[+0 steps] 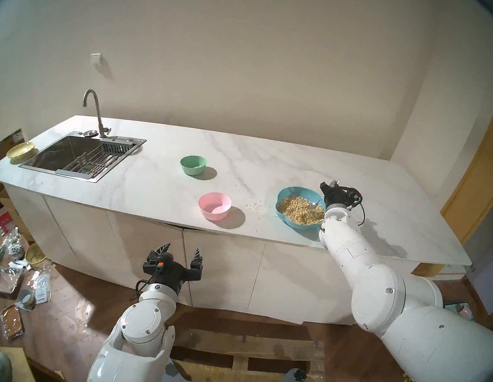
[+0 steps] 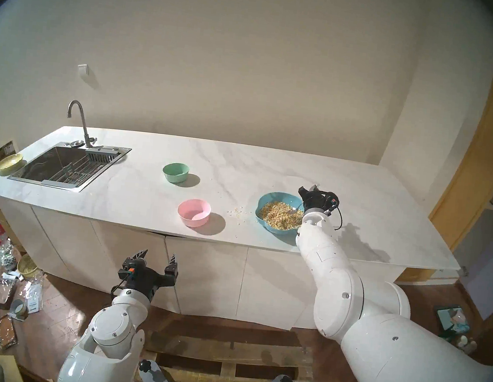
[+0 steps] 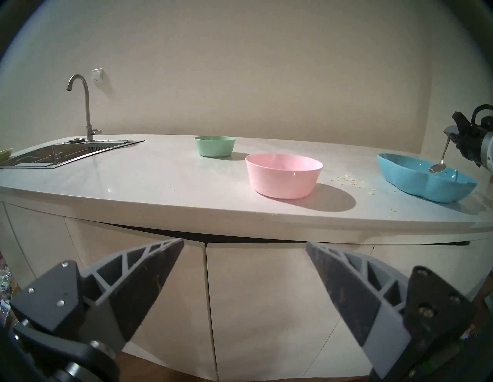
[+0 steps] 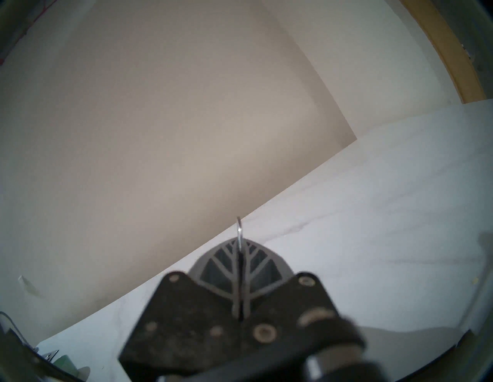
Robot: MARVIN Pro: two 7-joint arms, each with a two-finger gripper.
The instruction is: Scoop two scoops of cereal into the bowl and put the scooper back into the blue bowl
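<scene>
Right gripper [image 1: 332, 185], its ribbed grey fingers [image 4: 241, 269] pressed together, pinches the thin handle of the scooper [image 3: 441, 157], a slim shiny metal spoon whose oval head hangs low over the cereal [image 1: 299, 210]. Those pale tan flakes lie heaped in the blue bowl [image 1: 284, 194], glossy and wide with a wavy rim, near the counter's front edge toward its right end. A few flakes are scattered on the white marbled counter [image 1: 243, 152] between it and the smooth, round pink bowl [image 1: 214, 206], which sits near the front edge at mid-length. A mint-green bowl [image 1: 192, 165] stands farther back. A steel sink [image 1: 82, 153] with a curved tap fills the left end, a yellow dish [image 1: 20, 150] at its corner. Behind is a plain beige wall. Left gripper [image 1: 180, 253] hovers level before the cabinet doors, fingers spread and empty.
</scene>
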